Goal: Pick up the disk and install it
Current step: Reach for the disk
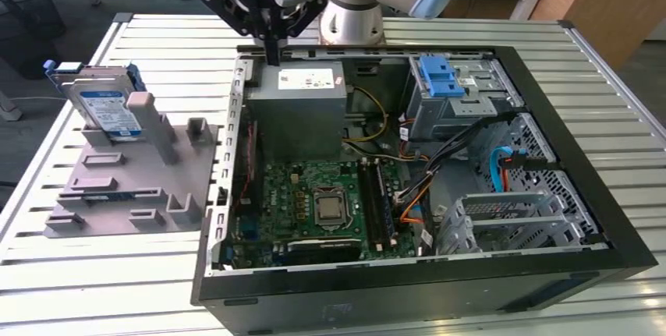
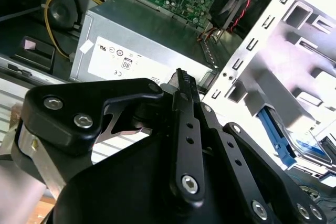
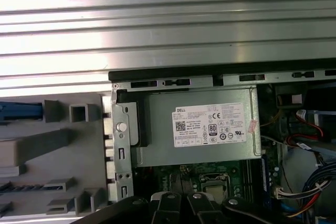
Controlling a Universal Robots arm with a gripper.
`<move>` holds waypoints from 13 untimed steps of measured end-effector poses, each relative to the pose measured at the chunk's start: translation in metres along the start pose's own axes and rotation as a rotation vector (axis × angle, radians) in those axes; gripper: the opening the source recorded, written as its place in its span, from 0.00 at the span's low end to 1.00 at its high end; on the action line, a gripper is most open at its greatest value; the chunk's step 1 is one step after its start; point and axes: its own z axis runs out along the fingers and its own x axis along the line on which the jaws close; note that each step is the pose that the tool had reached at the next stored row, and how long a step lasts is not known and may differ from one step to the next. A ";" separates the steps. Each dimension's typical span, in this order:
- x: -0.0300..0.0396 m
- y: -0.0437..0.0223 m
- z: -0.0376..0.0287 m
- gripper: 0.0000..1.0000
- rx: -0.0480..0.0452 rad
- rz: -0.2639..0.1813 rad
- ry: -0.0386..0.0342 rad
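Ribbed aluminium worktop (image 1: pixel 93 274) carries one open black computer case (image 1: pixel 416 301) and one grey plastic fixture (image 1: pixel 136 188). One silver, blue-framed disk (image 1: pixel 108 111) stands upright in that fixture. One black hand (image 1: pixel 273 57), fingers pressed together and empty, hangs over the boxy power supply (image 1: pixel 302 114).

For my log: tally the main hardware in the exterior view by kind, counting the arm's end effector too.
disk, upright in the stand: 1
grey stand: 1
open computer case: 1
power supply box, inside the case: 1
blue latch, on the drive cage: 1
end effector, above the power supply box: 1
Total: 6
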 end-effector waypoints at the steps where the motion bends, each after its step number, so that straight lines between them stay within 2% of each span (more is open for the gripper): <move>1: 0.0007 -0.0001 0.0000 0.11 0.0001 0.000 0.0002; 13: 0.0079 -0.0006 0.0008 0.11 0.0003 0.000 0.0031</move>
